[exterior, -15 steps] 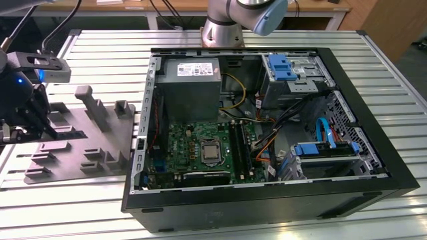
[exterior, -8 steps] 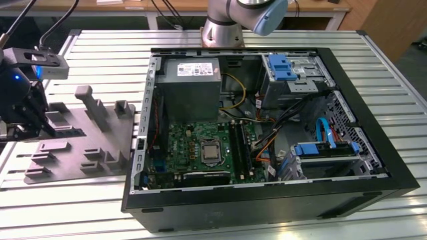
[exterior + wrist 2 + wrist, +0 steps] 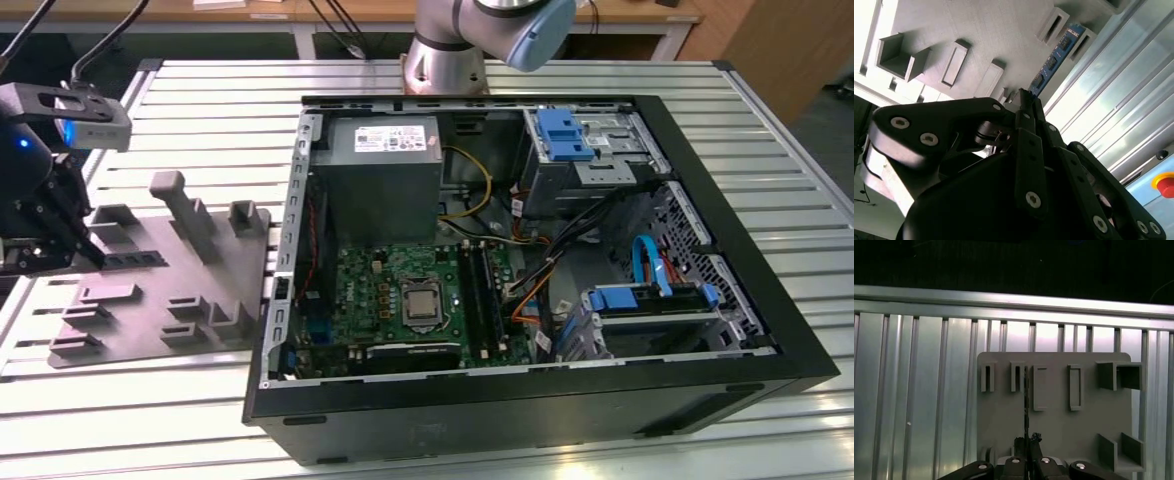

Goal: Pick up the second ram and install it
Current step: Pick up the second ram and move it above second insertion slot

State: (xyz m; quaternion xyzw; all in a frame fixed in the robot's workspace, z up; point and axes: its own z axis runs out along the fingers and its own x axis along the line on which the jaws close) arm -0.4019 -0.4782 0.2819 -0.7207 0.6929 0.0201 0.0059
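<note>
Grey plastic for the fixture plate (image 3: pixel 174 290), lying on the ribbed metal bench (image 3: pixel 534 80) near its edge at the exterior view's left. Held on edge over that plate: the second ram (image 3: pixel 134 258), dark and thin, with bluish marks, apparently already lifted out. Pinched, it seems, at its near end by the gripper (image 3: pixel 1024 97) in the second wrist view, jaws drawn close together with only the thin stick between them. Well apart from the open computer case (image 3: pixel 534 420), placed more toward the middle of the bench.

Judged as just past the pick-up; carrying over and pressing into the motherboard slots (image 3: pixel 470 290) still left to do.

Counted: 1 arm (image 3: pixel 481 30), 1 gripper, 1 stick over the plate, 1 plate, 1 case. Also 4 slotted blocks (image 3: pixel 1039 387) in 1 row in the first wrist view.
</note>
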